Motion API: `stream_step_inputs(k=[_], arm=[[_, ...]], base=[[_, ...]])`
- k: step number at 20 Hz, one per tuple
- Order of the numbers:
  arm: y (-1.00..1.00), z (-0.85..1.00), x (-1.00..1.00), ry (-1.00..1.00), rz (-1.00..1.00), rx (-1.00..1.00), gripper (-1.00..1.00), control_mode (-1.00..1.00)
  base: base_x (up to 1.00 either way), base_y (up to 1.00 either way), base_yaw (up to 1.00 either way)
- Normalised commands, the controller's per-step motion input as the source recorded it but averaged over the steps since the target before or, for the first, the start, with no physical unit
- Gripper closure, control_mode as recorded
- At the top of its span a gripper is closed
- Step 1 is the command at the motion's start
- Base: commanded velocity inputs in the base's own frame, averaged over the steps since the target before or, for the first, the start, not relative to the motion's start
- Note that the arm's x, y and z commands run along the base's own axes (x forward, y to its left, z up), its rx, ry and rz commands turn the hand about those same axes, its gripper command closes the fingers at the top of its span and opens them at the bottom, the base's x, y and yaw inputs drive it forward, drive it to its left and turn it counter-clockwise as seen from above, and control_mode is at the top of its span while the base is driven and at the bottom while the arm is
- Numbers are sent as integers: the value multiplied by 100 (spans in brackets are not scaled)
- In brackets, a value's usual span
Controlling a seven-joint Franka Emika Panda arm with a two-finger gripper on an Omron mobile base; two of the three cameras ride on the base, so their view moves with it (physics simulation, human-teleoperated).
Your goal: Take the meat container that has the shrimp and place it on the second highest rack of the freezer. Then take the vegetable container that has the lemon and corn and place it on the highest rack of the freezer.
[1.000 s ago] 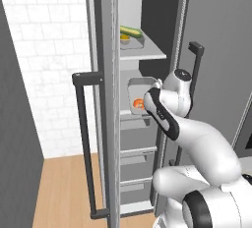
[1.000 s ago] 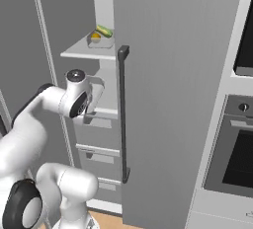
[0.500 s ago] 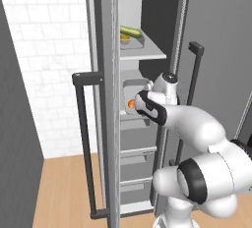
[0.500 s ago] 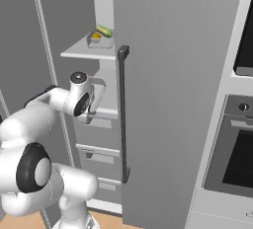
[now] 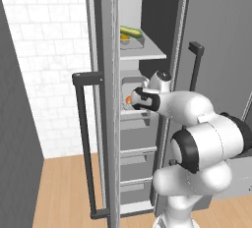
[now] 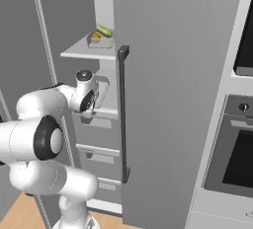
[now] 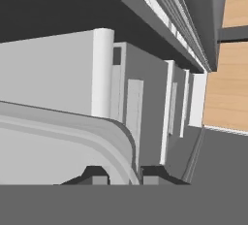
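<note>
Inside the freezer [image 5: 147, 35], the gripper [image 7: 124, 176] is clenched on the meat container's [image 7: 72, 141] rim, below the highest rack [image 5: 142, 52].

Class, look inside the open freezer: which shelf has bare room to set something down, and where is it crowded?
Top shelf: bare board in front of and right of the vegetable tray. Shelf below: crowded, with the shrimp tray and gripper filling it.

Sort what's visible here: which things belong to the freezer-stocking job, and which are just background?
Job:
- freezer
- highest rack, already holding the vegetable container with lemon and corn
- meat container with shrimp, on the rack below
- gripper, jaws shut on the container's rim

Background:
- wall oven
- freezer drawers
- tiled wall
- wooden floor
</note>
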Motion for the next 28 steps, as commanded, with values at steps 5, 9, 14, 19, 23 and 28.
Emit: stream_step_inputs(k=[5,9,14,19,23,28], arm=[[-3,-7,55,0,-2,0,100,-100],[-1,-14,64,0,-2,0,100,-100],[0,-36,59,2,-3,-1,100,-100],[0,-44,54,5,-3,-1,100,-100],[0,-28,63,5,-2,0,-100,-100],[-9,-5,13,3,-2,0,-100,-100]], base=[[0,0,0],[0,0,0],[0,0,0],[0,0,0],[0,0,0],[0,0,0]])
